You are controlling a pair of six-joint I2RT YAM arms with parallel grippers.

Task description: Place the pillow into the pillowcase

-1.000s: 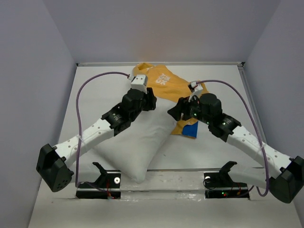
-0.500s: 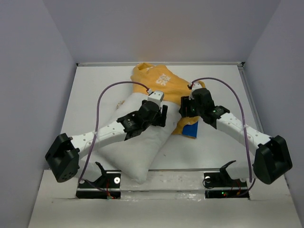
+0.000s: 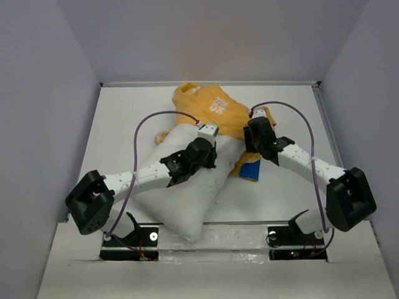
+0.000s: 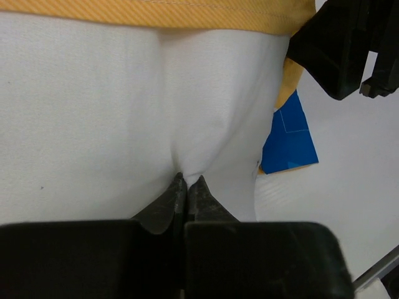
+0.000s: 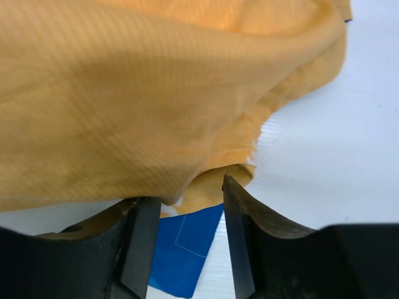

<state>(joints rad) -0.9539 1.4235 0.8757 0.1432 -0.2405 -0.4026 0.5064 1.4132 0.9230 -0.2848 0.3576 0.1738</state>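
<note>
The white pillow (image 3: pixel 181 199) lies diagonally at the table's middle, its far end under the hem of the yellow pillowcase (image 3: pixel 212 109). A blue corner of the pillowcase (image 3: pixel 250 169) pokes out to the pillow's right. My left gripper (image 3: pixel 212 161) is shut, pinching a small fold of the pillow (image 4: pixel 93 106) just below the yellow hem (image 4: pixel 156 14); its tips (image 4: pixel 187 179) meet on white fabric. My right gripper (image 3: pixel 249 146) sits at the pillowcase's right edge. Its jaws (image 5: pixel 187 190) stand apart, and a fold of the yellow cloth (image 5: pixel 143 93) hangs between them above the blue part (image 5: pixel 187 249).
The white table (image 3: pixel 124 124) is boxed in by grey walls, with a raised rim at the back (image 3: pixel 212 83). Two black stands (image 3: pixel 140 237) (image 3: pixel 290 233) sit at the near edge. Purple cables loop above both arms. The right arm's black body (image 4: pixel 340 43) hangs close beside the left gripper.
My left gripper has shut on the pillow's fabric and the pillow has stayed roughly where it was. My right gripper's jaws have narrowed around the pillowcase's edge.
</note>
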